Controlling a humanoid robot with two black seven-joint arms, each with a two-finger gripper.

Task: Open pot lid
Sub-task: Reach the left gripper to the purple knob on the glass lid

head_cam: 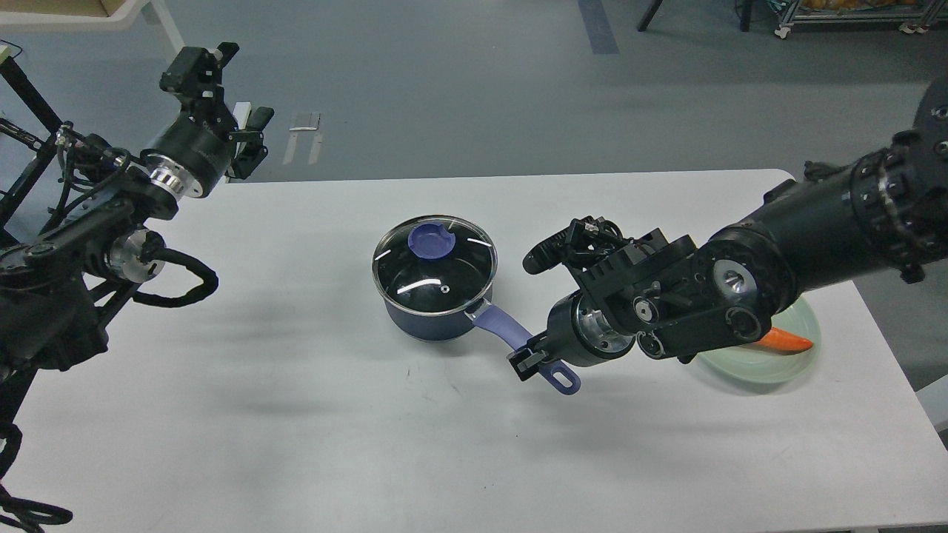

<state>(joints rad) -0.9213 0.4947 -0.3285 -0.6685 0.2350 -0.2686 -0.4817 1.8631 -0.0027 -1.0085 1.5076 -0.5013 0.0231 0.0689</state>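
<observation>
A white table (296, 414) carried everything in front of me, its far edge running straight across against a grey floor (474, 96). Near the middle of the table sat the pot (433, 320), dark navy, with the lid (435, 263) resting on its rim and its purple handle (518, 342) pointing near and to the right. Well to the right of it, close to the table's right edge, a pale green dish (770, 363) lay on the surface with an orange carrot (789, 341) in it.
</observation>
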